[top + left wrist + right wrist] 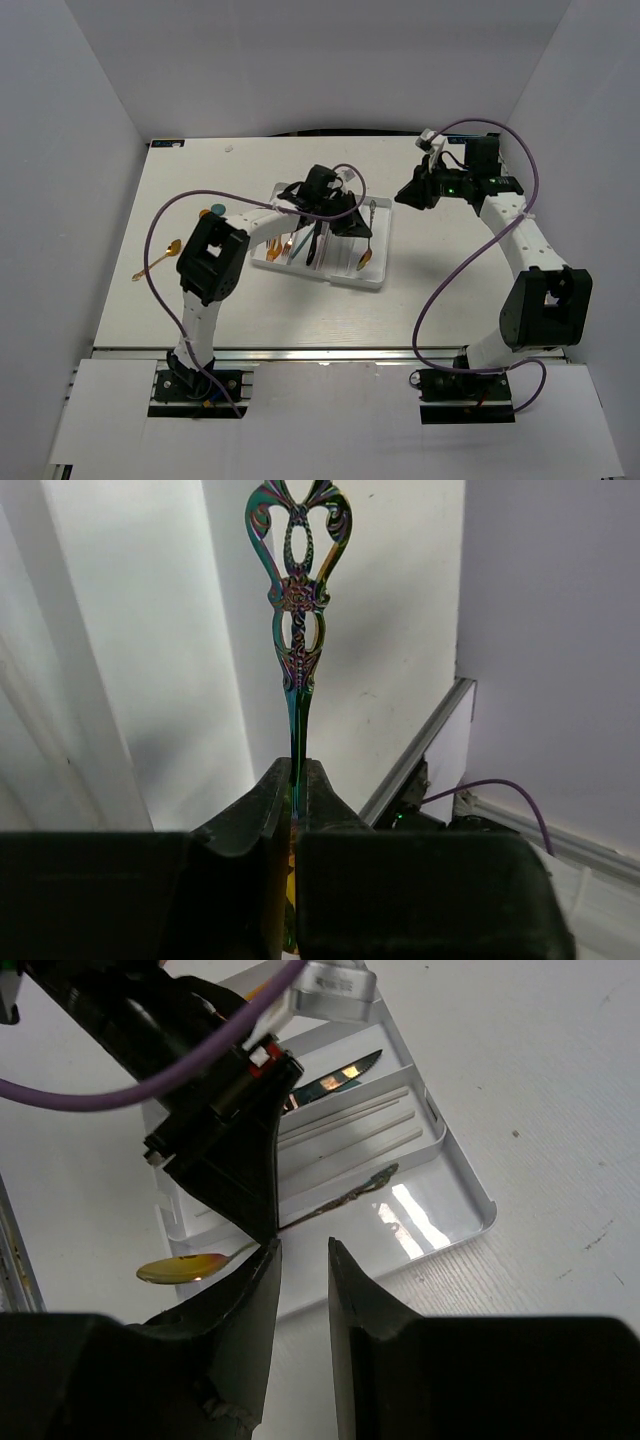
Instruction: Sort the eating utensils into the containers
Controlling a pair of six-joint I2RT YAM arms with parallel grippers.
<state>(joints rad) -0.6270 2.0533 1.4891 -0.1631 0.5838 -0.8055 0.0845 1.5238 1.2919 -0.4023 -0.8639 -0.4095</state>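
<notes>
Left claw (297, 785): closed tight on the thin neck of the iridescent spoon (298, 600); the ornate handle points to the top of the frame.
Spoon place: outer compartment (440, 1200) of the white tray (345, 280), centre of the top view. I cannot tell if it rests on the bottom.
Right claw (302, 1250): fingers a little apart, narrow gap, holding nothing, right of the tray.
Other utensils: orange forks (285, 246) and black knife (313, 240) in the tray; gold spoon (160, 258) on the surface (450, 290), left of the frame.
</notes>
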